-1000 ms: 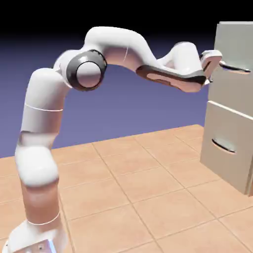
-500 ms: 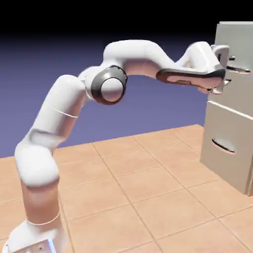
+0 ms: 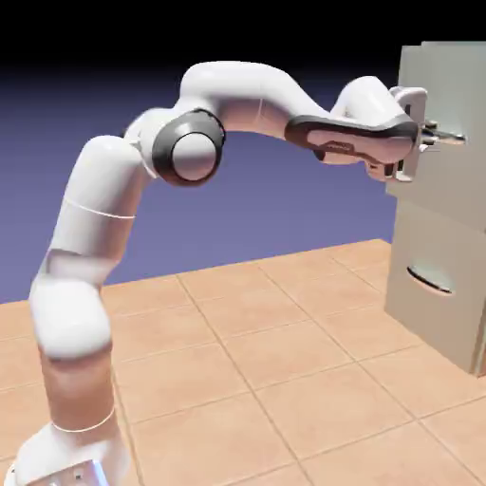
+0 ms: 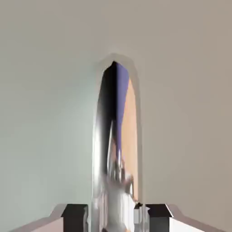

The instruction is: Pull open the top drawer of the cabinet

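Observation:
The cabinet (image 3: 448, 327) stands at the exterior view's right edge, pale grey-beige. Its top drawer (image 3: 451, 85) juts out a little to the left, past the lower front. My gripper (image 3: 429, 139) is level with the top drawer's thin handle (image 3: 448, 139) and is shut on it. In the hand view the top drawer (image 4: 45, 90) fills the picture. The shiny handle (image 4: 115, 149) runs up the middle between my two grey fingertips (image 4: 74, 213), and my gripper (image 4: 116, 214) is closed around it.
The lower drawer front (image 3: 456, 256) with its own dark curved handle (image 3: 429, 281) sits shut below. The tiled tabletop (image 3: 266, 361) stretches from the arm's base to the cabinet foot. My forearm (image 3: 351, 138) reaches level toward the cabinet.
The hand went right onto the top handle, then drew back left. The top drawer front has slid out to the left with it; the elbow has swung back left.

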Tool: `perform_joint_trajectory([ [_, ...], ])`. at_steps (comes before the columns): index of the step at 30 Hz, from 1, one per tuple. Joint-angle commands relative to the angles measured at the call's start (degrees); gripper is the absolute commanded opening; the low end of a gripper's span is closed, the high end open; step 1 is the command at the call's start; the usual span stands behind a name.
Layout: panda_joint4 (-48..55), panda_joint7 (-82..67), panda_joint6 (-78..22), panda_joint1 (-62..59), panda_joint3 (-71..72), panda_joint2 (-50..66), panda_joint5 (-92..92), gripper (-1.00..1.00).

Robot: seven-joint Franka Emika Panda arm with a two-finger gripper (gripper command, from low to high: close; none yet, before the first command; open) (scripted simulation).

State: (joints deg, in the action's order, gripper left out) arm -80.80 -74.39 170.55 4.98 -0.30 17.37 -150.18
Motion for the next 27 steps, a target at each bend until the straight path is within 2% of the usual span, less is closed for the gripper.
perform_joint_trajectory([
  [1,-2.09,0.69,-0.55,0.0,0.21,-1.5,-0.73,-1.0],
  [14,-29.08,4.78,-6.36,0.66,1.47,-22.9,-4.25,-1.0],
  [24,-47.58,3.38,-6.66,-0.11,3.26,-41.33,-1.65,-1.0],
  [25,-47.58,3.38,-6.66,-0.11,3.26,-41.33,-1.65,1.0],
  [27,-49.26,3.05,-6.27,-0.36,3.56,-43.41,-1.1,1.0],
])
